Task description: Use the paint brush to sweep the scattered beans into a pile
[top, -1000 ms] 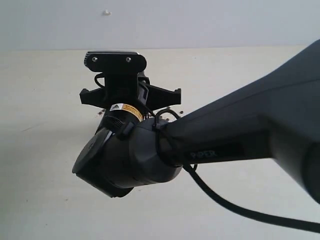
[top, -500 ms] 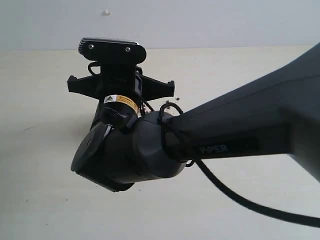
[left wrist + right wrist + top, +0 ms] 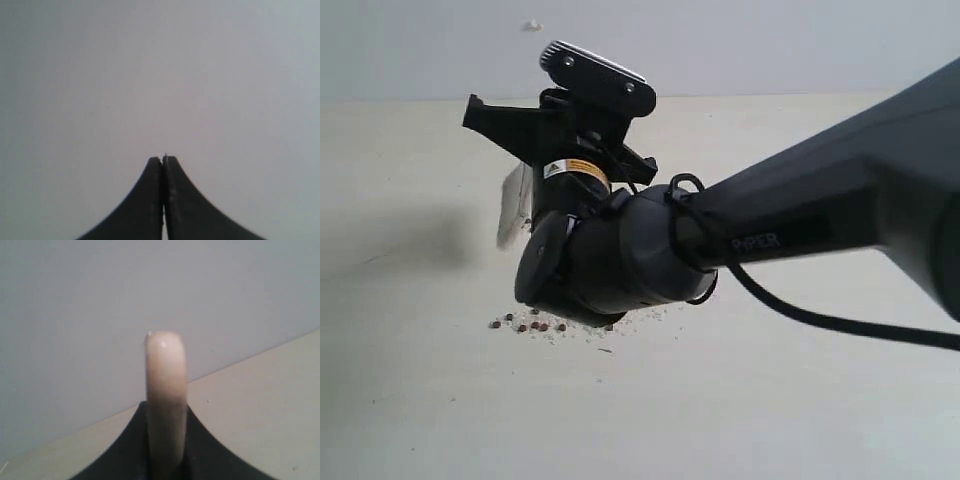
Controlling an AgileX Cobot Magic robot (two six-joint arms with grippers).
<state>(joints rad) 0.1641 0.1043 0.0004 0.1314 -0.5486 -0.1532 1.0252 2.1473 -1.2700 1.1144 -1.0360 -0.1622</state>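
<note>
Exterior view: the right arm [image 3: 800, 225] reaches in from the right over the pale bench [image 3: 800, 420]. Its dark wrist housing [image 3: 610, 260] sits left of centre, with the wrist camera [image 3: 598, 75] on top, tilted. A black cable [image 3: 820, 320] loops off the wrist and trails away to the right. A grey wall [image 3: 770, 40] stands behind the bench.

Right jaws: hidden behind the wrist housing in the exterior view. The right wrist view shows them clenched on the paint brush [image 3: 166, 375]. They grip the light wooden handle edge-on, one dark finger against each flat side. The rounded handle end sticks out past the fingertips. The handle's hole cannot be made out from this angle.

In the exterior view the paint brush [image 3: 515, 205] shows only as a pale, blurred strip hanging just left of the wrist housing. Its lower end is above and slightly left of the beans. Whether it touches the bench cannot be told.

The beans [image 3: 532, 325] lie on the bench in a short loose row directly below the wrist housing, small and dark reddish-brown. Whitish crumbs [image 3: 655, 312] are scattered among them and on to the right, along the lower edge of the housing.

Left jaws: in the left wrist view they are clenched tip to tip, pressed flat together, facing a plain grey surface
</note>
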